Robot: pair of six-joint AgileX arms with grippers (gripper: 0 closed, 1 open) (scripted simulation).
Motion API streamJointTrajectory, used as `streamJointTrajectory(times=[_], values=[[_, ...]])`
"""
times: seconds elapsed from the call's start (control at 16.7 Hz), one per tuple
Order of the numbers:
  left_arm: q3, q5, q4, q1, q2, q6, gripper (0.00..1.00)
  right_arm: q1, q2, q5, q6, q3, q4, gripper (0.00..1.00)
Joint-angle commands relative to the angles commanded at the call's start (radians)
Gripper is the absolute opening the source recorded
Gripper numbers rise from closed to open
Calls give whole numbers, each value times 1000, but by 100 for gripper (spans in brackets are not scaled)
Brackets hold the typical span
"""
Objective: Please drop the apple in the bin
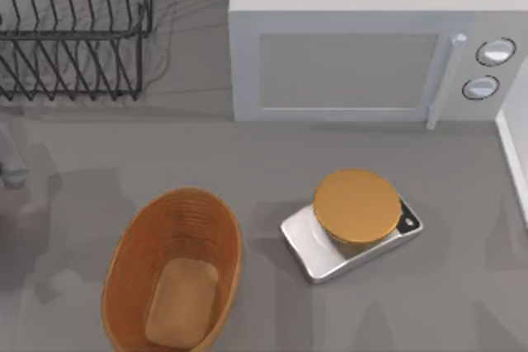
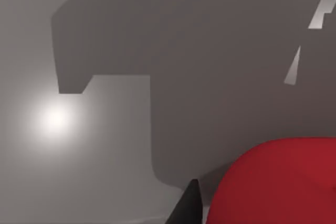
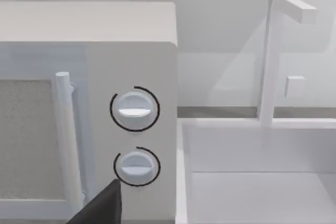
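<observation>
The apple (image 2: 283, 182) — smooth, bright red — sits beside a dark fingertip (image 2: 190, 205); grip unclear.

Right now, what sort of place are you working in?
Most likely a kitchen counter: a white microwave stands at the back, a black wire dish rack at the back left, and a sink with a tap beside the microwave.

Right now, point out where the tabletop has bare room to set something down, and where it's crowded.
Bare room: the strip between the wire rack above and the bin below, and the band between the microwave and the scale carrying the orange disc. The corner right of the scale is free too. Crowded: the narrow gap between bin and scale.
</observation>
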Motion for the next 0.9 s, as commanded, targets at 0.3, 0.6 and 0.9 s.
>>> streamJointTrajectory(times=[0.3, 0.6, 0.9], values=[[0, 0, 0, 0, 0, 0, 0, 0, 0, 0, 0, 0, 0, 100], [39, 2, -53, -2, -26, -2, 0, 0, 0, 0, 0, 0, 0, 100], [208, 2, -289, -6, -82, 1, 0, 0, 0, 0, 0, 0, 0, 100]])
